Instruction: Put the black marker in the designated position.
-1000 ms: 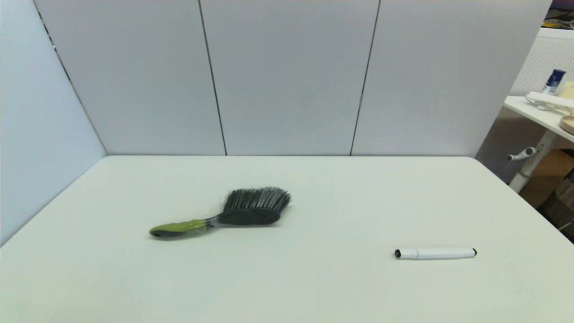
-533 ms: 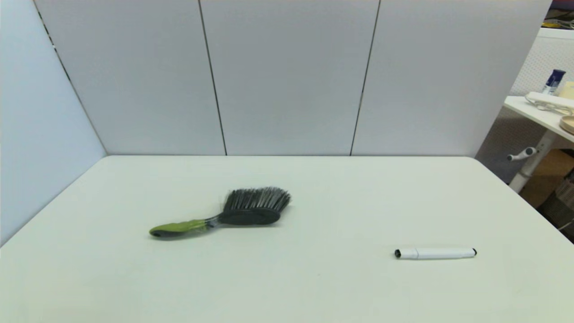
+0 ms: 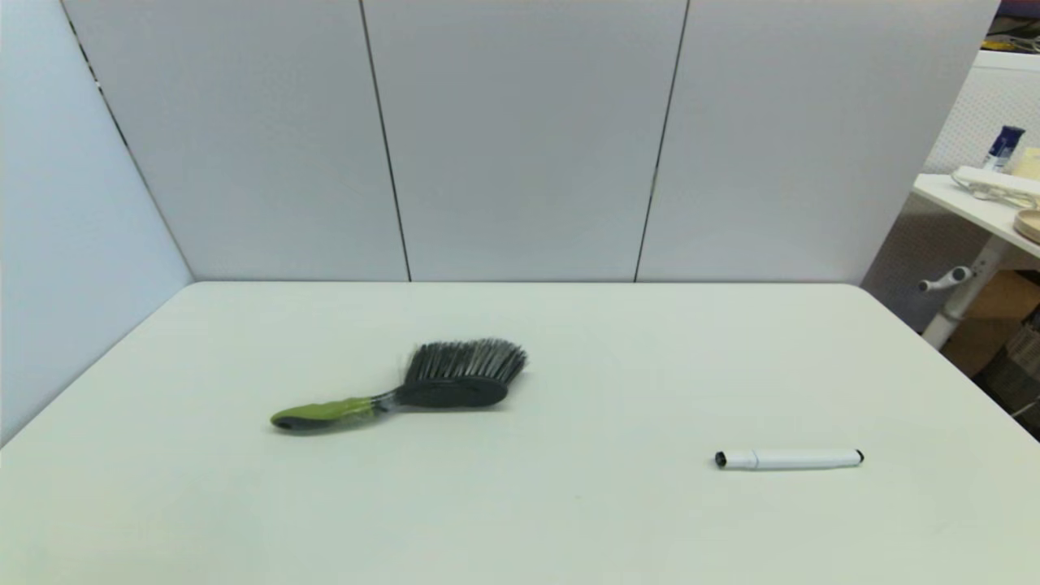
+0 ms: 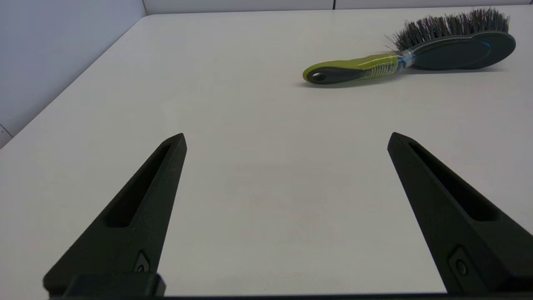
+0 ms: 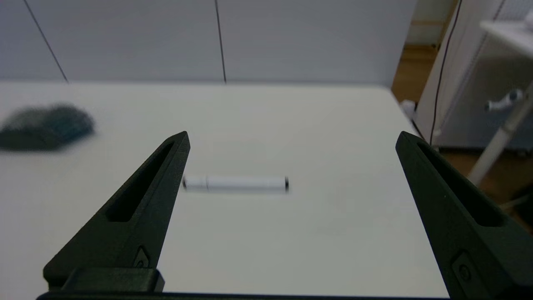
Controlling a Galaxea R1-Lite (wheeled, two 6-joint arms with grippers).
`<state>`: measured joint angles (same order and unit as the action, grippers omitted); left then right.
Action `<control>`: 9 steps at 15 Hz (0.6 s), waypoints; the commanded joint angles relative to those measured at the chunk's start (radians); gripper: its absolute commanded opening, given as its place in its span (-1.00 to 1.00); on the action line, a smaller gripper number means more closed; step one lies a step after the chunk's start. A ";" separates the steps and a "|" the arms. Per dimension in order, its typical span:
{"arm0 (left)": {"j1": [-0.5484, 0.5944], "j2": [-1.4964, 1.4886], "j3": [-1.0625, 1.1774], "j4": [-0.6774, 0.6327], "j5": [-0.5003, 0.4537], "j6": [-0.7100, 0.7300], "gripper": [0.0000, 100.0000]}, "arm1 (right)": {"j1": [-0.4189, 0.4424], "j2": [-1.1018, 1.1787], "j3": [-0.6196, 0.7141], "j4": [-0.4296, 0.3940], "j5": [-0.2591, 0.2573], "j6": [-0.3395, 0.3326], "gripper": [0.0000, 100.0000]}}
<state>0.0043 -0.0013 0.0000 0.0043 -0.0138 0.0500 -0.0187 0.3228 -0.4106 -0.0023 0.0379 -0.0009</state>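
Looking barely started: black marker (image 5: 235, 183) lies untouched ahead of the right gripper (image 5: 291, 139), fingers spread wide. Left gripper (image 4: 287, 139) is spread too, brush (image 4: 410, 54) farther off; pickup and placing remain.

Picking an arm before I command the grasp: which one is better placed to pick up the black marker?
Right. The black marker lies on the robot's right, directly ahead of the open right end effector. The open left end effector faces the brush instead.

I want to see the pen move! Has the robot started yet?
Nothing is done yet: the black marker lies untouched on the table, apart from the brush. Nothing is in hand; the right gripper faces it, open and empty, the left gripper likewise. Grasping and placing remain.
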 commanded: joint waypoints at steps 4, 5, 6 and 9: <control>0.000 0.001 0.000 0.000 0.000 0.001 1.00 | 0.062 0.628 -0.688 0.035 0.215 -0.008 1.00; 0.000 0.001 0.000 0.000 0.000 0.001 1.00 | 0.063 0.682 -0.717 0.033 0.218 -0.018 1.00; 0.000 0.001 0.000 0.000 0.000 0.001 1.00 | 0.065 0.748 -0.752 0.033 0.212 -0.037 1.00; 0.000 0.001 0.000 0.000 0.000 0.001 1.00 | 0.065 0.941 -0.878 0.035 0.204 -0.044 1.00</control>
<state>0.0036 -0.0013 0.0000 0.0043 -0.0134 0.0500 0.0383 1.0404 -1.1698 0.0306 0.2428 -0.0349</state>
